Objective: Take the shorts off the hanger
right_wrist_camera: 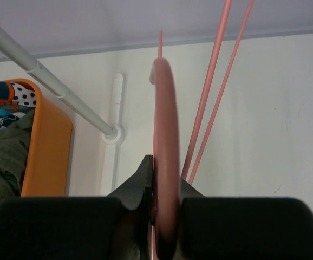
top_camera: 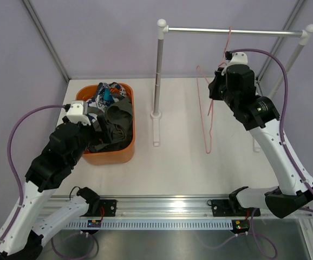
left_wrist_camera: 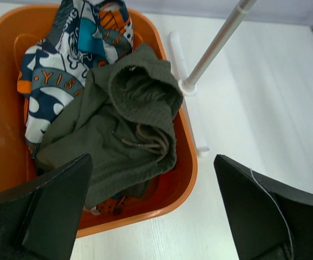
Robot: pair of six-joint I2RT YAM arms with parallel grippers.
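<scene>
Olive-green shorts (left_wrist_camera: pixel 129 130) and printed shorts (left_wrist_camera: pixel 64 59) lie in the orange tub (left_wrist_camera: pixel 5 135), left gripper (left_wrist_camera: pixel 151 181) wide open above. Right gripper (right_wrist_camera: pixel 164 189) clamps the bare pink hanger (right_wrist_camera: pixel 164 119); removal looks done.

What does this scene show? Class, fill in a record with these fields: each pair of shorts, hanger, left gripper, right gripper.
printed shorts: in the orange bin
olive-green shorts: in the bin, partly over the printed pair
hanger: bare, no garment on it
left gripper: open, above the bin
right gripper: shut on the hanger
</scene>
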